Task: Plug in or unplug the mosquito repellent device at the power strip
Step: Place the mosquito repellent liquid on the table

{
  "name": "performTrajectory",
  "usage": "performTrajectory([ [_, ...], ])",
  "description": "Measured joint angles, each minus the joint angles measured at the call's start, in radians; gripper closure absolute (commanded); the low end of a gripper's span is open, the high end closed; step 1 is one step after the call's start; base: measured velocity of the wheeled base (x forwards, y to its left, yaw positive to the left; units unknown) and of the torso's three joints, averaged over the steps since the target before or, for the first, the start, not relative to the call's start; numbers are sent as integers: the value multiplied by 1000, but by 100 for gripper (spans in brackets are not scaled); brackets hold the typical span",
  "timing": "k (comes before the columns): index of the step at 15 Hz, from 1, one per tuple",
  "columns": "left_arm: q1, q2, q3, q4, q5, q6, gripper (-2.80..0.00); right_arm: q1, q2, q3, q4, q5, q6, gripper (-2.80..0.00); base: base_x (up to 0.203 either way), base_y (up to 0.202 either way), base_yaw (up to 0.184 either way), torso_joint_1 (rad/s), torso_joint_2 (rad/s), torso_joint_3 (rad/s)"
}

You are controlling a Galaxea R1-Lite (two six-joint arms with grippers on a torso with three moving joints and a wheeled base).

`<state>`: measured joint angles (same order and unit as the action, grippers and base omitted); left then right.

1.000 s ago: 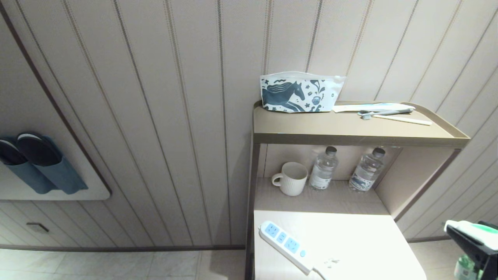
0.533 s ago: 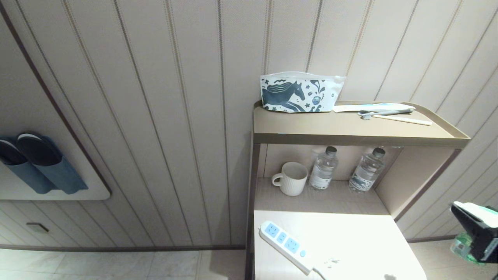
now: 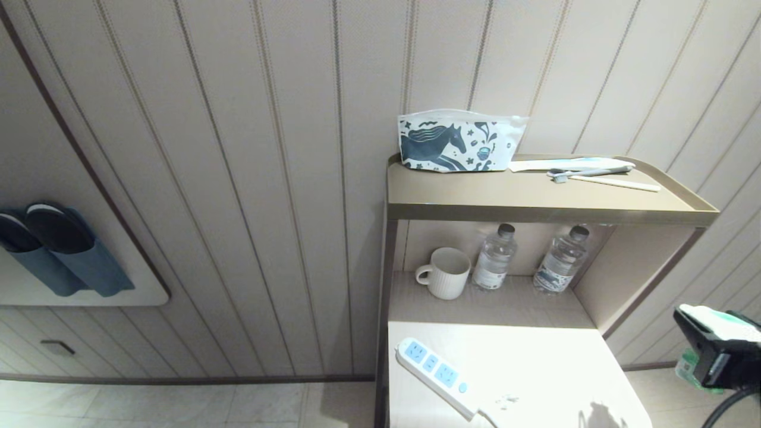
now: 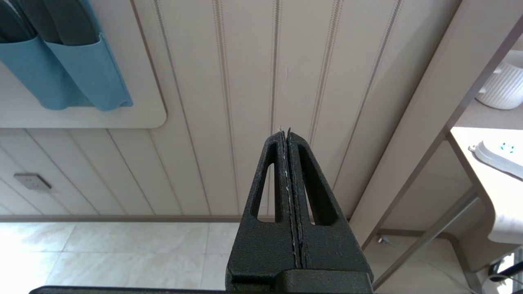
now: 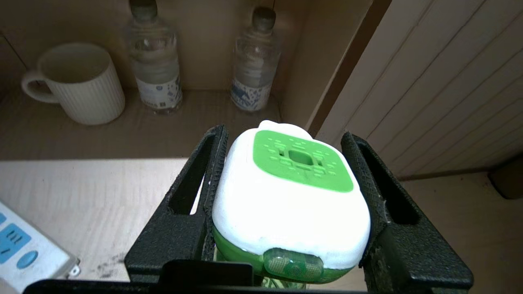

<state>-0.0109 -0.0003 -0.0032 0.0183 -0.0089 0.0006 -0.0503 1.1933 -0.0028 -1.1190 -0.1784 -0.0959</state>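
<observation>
The right gripper (image 5: 286,179) is holding the mosquito repellent device (image 5: 288,204) between its two black fingers, which are pressing against the white body on either side. The green cap is facing up toward the wrist camera. In the head view the gripper (image 3: 713,345) is hanging off the right side of the table (image 3: 535,356), over the floor, with a bit of the green bottle showing beneath it; how high above the tabletop it is sitting is hard to judge from here.

The power strip (image 3: 437,374) is lying flat on the near left part of the table, angled, with its three blue sockets facing up and nothing plugged in. It is well apart from the device. One end of it (image 5: 20,249) is showing in the right wrist view.

On the shelf behind are standing a white ribbed mug (image 3: 446,273) and two clear water bottles (image 3: 493,258), side by side. A horse-print pouch (image 3: 458,142) and a toothbrush (image 3: 588,172) are resting on the top shelf.

The left gripper (image 4: 288,163) is hanging with its fingers pressed together, empty, facing the panelled wall (image 4: 253,81) to the left of the table.
</observation>
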Motion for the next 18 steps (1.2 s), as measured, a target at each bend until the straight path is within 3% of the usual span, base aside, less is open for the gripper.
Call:
performTrajectory([
  [15, 0, 0, 0, 0, -1, 0, 0, 39, 36, 1, 17, 11, -5, 0, 0, 0, 0, 0, 0, 0],
  [18, 0, 0, 0, 0, 0, 0, 0, 89, 20, 1, 31, 16, -2, 0, 0, 0, 0, 0, 0, 0],
])
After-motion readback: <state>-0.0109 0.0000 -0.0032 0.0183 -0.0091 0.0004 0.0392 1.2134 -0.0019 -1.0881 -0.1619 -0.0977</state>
